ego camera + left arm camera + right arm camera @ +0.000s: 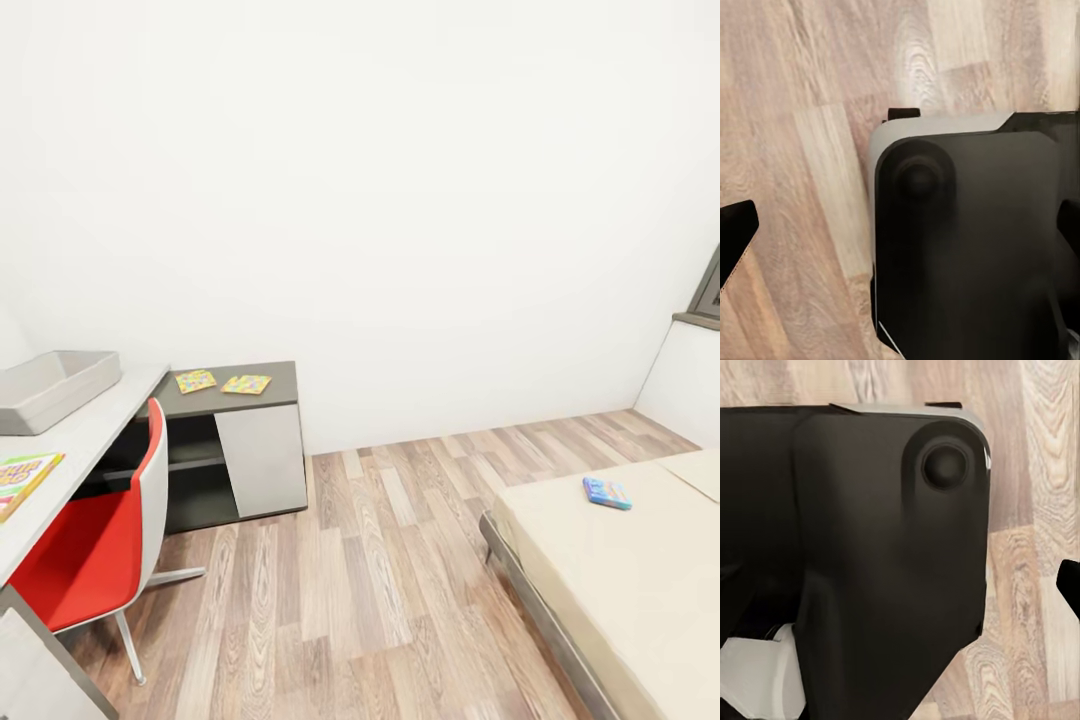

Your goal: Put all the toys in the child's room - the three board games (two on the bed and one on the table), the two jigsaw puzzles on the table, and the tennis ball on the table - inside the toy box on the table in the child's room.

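Lettering too small to read on blue board game [607, 493], bed [640, 570].

I am operating in a child's bedroom in a home. Evidence: a low bed [620, 570] with a beige mattress at near right, a desk [85, 430] with a red chair [95, 545] at near left, a low cabinet [235, 450] against the far white wall, wood plank flooring [370, 580], and colourful game boxes [607, 492] and puzzles [220, 382] lying about.
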Robot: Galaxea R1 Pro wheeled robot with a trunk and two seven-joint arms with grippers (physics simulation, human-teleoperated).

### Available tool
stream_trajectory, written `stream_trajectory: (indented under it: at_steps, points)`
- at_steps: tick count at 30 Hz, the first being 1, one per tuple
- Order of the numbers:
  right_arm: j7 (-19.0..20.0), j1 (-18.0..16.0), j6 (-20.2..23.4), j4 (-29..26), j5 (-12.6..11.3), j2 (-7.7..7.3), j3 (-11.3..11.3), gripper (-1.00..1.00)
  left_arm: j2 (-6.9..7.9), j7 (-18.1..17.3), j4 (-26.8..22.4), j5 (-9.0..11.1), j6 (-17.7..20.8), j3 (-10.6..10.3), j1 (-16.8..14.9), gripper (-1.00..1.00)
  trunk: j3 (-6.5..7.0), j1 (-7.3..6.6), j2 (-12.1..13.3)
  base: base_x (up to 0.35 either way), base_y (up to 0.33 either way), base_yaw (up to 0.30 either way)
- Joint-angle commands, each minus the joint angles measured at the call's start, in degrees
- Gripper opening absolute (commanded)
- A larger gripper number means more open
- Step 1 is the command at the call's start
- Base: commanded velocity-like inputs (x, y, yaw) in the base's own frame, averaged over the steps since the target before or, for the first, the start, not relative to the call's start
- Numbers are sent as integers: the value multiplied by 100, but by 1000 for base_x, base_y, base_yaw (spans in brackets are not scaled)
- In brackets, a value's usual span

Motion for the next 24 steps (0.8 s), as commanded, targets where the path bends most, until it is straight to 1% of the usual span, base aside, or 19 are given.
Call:
stream_trajectory:
  at_steps: [1, 4, 5, 8, 9, 11, 12, 16, 17, 22, 24]
  points:
    - [-8, -17, -9, -57, -9, 3, -4, 100, 3, 0, -33, -4, -19, 0, -14, 100, 12, -22, 37, 0, 0, 0]
    - [-78, -99, 79, -357, -12, 21, -9, 100, 24, -4, -139, -4, -10, 3, -140, 100, 66, -88, 158, 0, 0, 0]
    - [-142, -158, 186, -523, -15, 31, -10, 100, 45, -4, -168, -4, 13, 6, -251, 100, 84, -110, 198, 0, 0, 0]
    - [-260, -266, 460, -769, -18, 57, -9, 100, 69, -5, -194, -1, 117, 5, -458, 100, 137, -176, 318, 0, 0, 0]
    - [-343, -345, 695, -928, -19, 78, -7, 100, 82, -2, -204, 1, 250, 5, -614, 100, 155, -198, 358, 0, 0, 0]
    - [-424, -436, 949, -1091, -20, 98, -6, 100, 103, 0, -210, 2, 422, 5, -786, 100, 191, -242, 438, 0, 0, 0]
    - [-489, -528, 1192, -1259, -20, 112, -9, 100, 134, 1, -214, 6, 615, 8, -966, 100, 209, -264, 478, 0, 0, 0]
    - [-570, -703, 1613, -1572, -21, 154, -8, 100, 192, -1, -218, 15, 957, 16, -1308, 100, 281, -352, 639, 0, 0, 0]
    - [-592, -794, 1792, -1701, -21, 188, -9, 100, 222, -3, -219, 22, 1071, 18, -1450, 100, 299, -374, 679, 0, 0, 0]
    - [-628, -1086, 2175, -1905, -30, 253, -12, 100, 334, -27, -221, 41, 1226, 33, -1814, 100, 389, -484, 880, 0, 0, 0]
    - [-636, -1153, 2229, -1944, -31, 267, -8, 100, 377, -47, -221, 45, 1242, 36, -1905, 100, 425, -528, 960, 0, 0, 0]
